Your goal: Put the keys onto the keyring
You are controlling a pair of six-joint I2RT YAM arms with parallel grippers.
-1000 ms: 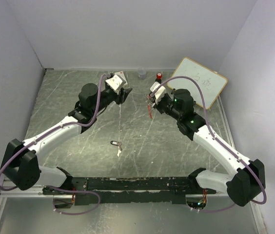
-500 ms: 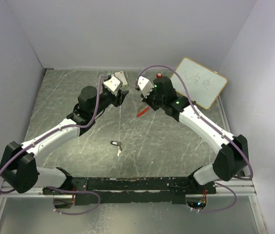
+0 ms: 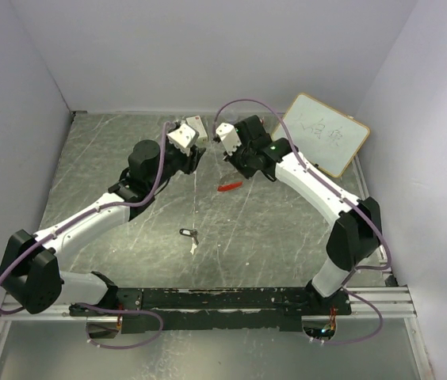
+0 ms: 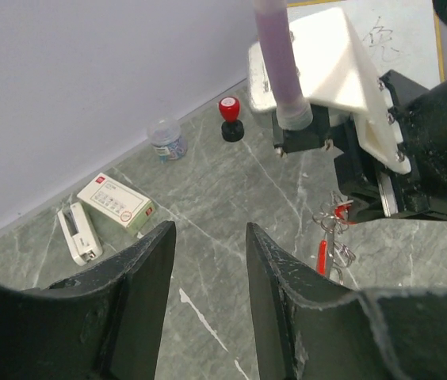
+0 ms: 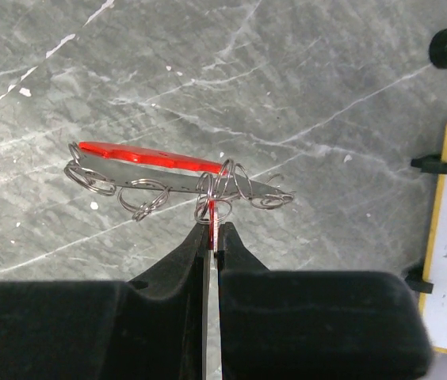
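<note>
Right gripper [image 5: 212,228]: jaws pressed nearly together, holding the keyring [image 5: 152,162]. A small red sliver shows between the fingertips; what it is cannot be told. The keyring's flat red piece lies crosswise just ahead of the tips, with several silver loops strung beneath it. From the left wrist view it appears to hang clear of the table [image 3: 287,229].

Left gripper [image 4: 209,231]: fingers spread, nothing between them. It faces the right gripper at the far middle of the table, near it but apart.

Black-headed key [image 3: 185,232]: lying on the table near the centre, well apart from both grippers, with a small white scrap [image 3: 193,247] just beside it on the near side.

Surroundings: a red-topped black cylinder [image 4: 230,119], a small clear container [image 4: 166,141], a white box [image 4: 116,203] and a white stapler [image 4: 79,233] sit along the back wall. A whiteboard [image 3: 326,134] leans in the far right corner.
</note>
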